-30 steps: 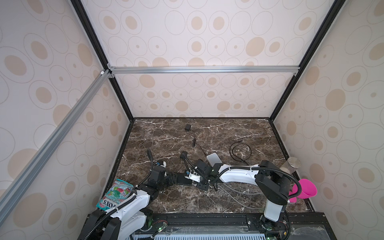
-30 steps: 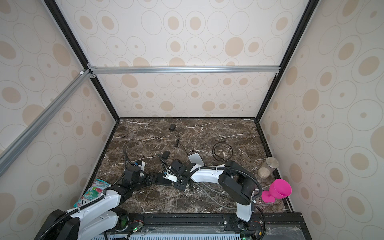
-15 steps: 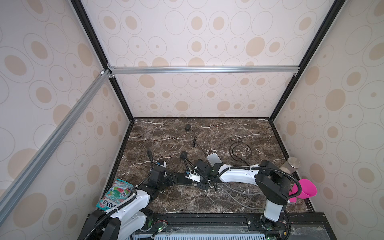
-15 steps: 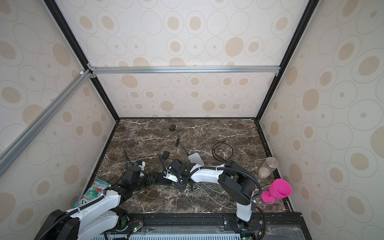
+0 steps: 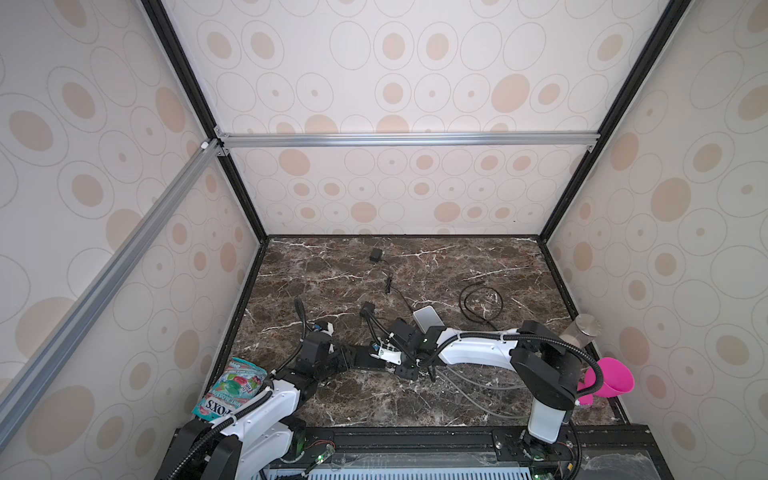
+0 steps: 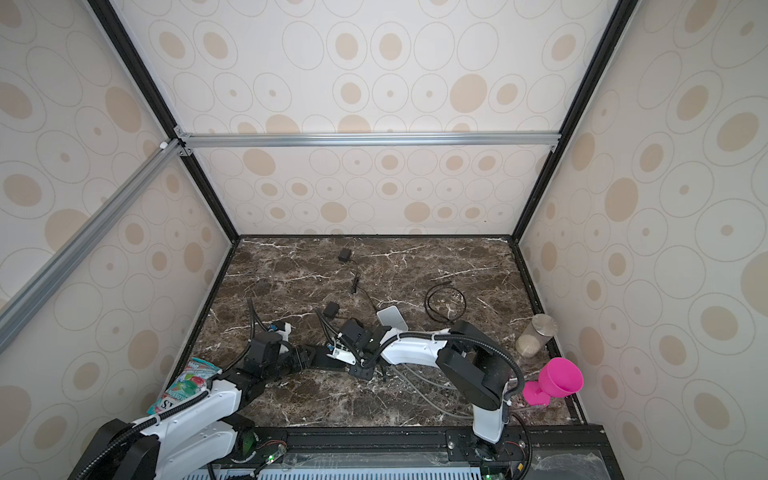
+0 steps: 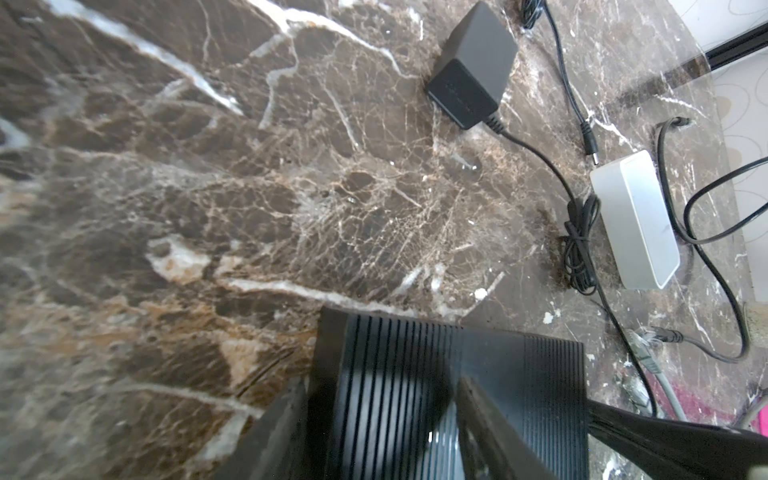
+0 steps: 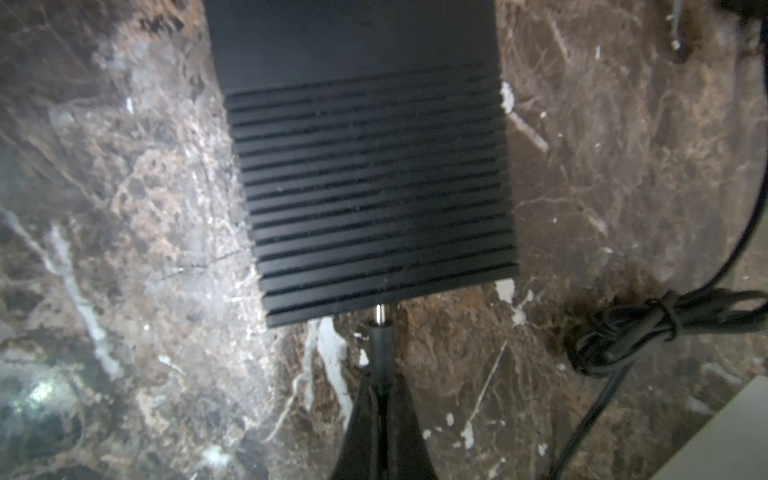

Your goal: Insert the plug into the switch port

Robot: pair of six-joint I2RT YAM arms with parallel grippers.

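Switch [image 8: 365, 166]: black ribbed box, laid near-centre on brown marble surface [image 8: 124, 208].
Left gripper [image 7: 380, 380]: jaws apart astride switch's left end; grip unclear.
Right gripper [image 8: 380, 388]: closed on black barrel plug [image 8: 380, 340], tip at switch's right end.

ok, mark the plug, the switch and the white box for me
plug [image 8: 380, 343]: right wrist view, on its black sleeve behind the metal tip.
switch [image 8: 365, 174]: right wrist view, middle of its ribbed top.
white box [image 7: 636, 222]: left wrist view, middle of its top face.
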